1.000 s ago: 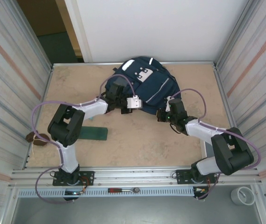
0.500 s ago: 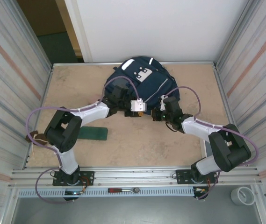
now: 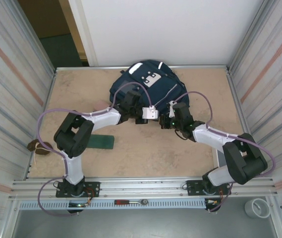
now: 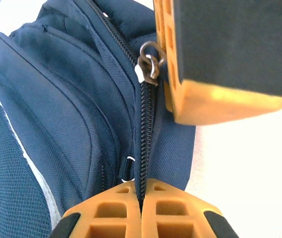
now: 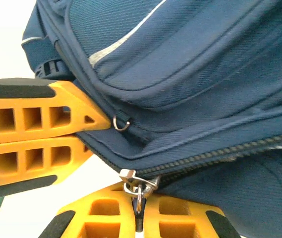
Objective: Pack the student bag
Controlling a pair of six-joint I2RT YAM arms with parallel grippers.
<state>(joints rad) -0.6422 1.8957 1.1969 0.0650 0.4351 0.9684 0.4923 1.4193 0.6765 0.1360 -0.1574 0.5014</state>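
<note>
The left gripper (image 4: 141, 194) has been shifted right along the edge of the student bag (image 3: 153, 85). The right gripper (image 5: 140, 201) was brought closer.

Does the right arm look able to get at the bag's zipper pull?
Probably yes: the zipper pull sits at the closed fingertips of the right gripper, seemingly pinched. The left gripper clamps the student bag farther along the zipper, leaving the pull free.

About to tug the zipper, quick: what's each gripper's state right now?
Left gripper: closed, pinching the student bag at its zipper seam.
Right gripper: closed on the zipper pull.
</note>
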